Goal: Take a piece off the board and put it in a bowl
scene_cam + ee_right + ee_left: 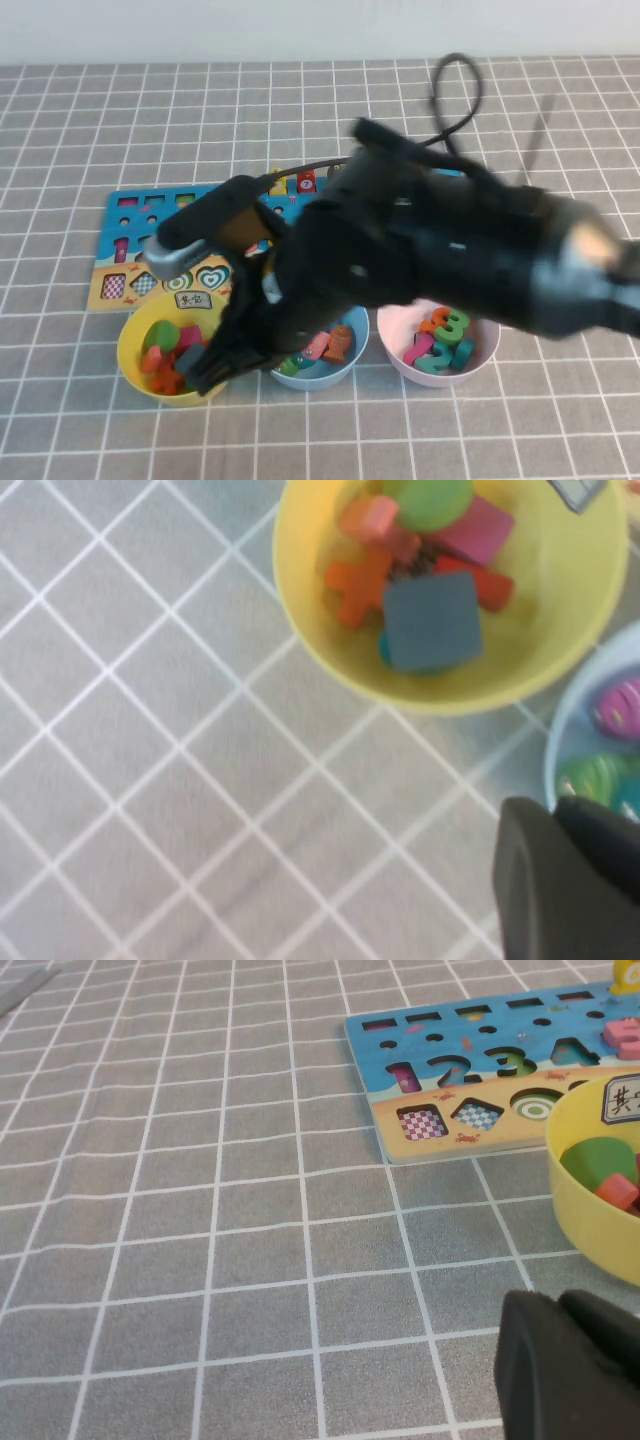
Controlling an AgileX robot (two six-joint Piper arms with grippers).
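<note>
Over the yellow bowl (130, 345) hangs the right gripper (205, 372), its arm stretched across from the robot's right side and hiding much of the board (120, 215). Whether its fingers are spread or pressed together I cannot tell; it carries nothing that I can see. The piece (432, 620), the small slate-blue square, already lies inside the bowl, flat side up on top of the orange cross (362, 580) and the other shapes, near the side wall and clear of the rim.

So the drop looks done, and the sensible thing now is to lift the arm straight up and back, so the fingers miss the bowl's wall and the blue bowl (360, 345) beside it.

Being square, the piece has no real long axis; in the wrist view it sits turned slightly off square to the frame, tipped a little on the heap.

The left gripper (570, 1365) rests low over bare cloth, just beside the yellow bowl on the side away from the blue one; its fingers I cannot judge.
</note>
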